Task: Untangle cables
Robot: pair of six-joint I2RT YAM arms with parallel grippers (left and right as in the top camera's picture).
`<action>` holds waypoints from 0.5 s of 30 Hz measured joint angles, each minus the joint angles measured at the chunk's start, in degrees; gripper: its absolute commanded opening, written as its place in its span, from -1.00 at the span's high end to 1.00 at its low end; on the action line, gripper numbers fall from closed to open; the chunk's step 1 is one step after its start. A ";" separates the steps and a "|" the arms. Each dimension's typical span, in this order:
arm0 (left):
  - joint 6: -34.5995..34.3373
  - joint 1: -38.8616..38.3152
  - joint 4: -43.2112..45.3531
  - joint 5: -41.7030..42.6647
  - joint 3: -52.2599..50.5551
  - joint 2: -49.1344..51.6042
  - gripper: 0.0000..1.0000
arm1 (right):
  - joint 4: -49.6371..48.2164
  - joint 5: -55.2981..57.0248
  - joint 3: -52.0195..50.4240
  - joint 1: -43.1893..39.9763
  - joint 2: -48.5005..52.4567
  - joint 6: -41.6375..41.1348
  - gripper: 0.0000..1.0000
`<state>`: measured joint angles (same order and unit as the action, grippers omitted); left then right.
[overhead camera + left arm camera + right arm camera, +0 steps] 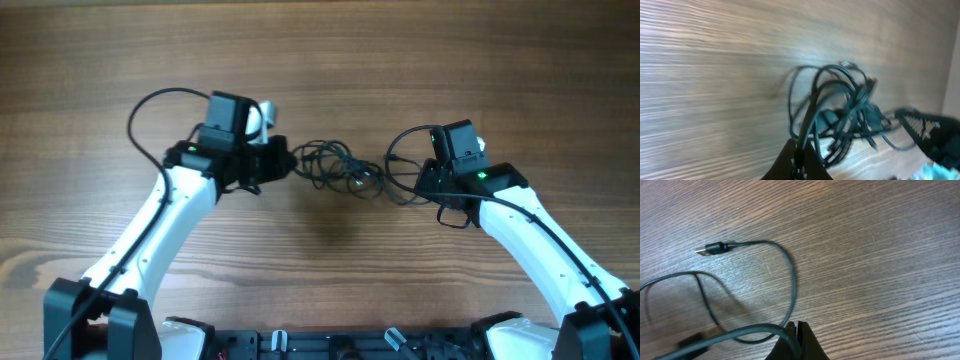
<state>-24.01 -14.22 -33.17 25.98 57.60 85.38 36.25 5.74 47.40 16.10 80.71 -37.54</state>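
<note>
Both grippers pinched shut on the cables, mid-table.

Overhead: cables (335, 170) bunched between left gripper (275, 160) and right gripper (425, 180); the tangle's long axis runs left-right, with bare table (320, 60) on all sides.
Left wrist: tips closed on several looped strands that fan away from them.
Right wrist: tips closed on one cord; its silvery plug (707, 249) lies flat, pointing picture-left.
</note>
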 measured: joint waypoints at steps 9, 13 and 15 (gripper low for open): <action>0.00 9.14 1.27 8.39 0.00 0.00 0.92 | -7.87 -7.87 -0.07 -0.20 0.00 7.67 -0.81; 0.02 8.57 1.49 11.93 0.00 0.00 0.92 | -12.48 -23.47 -0.09 -0.28 0.00 17.44 -0.80; 0.09 7.54 1.70 12.92 0.00 0.00 0.92 | -14.29 -29.94 -0.11 -0.28 0.00 20.02 -0.80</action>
<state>-23.92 -6.68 -31.46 38.89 57.60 85.38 21.96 -24.21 47.29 15.81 80.71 -17.52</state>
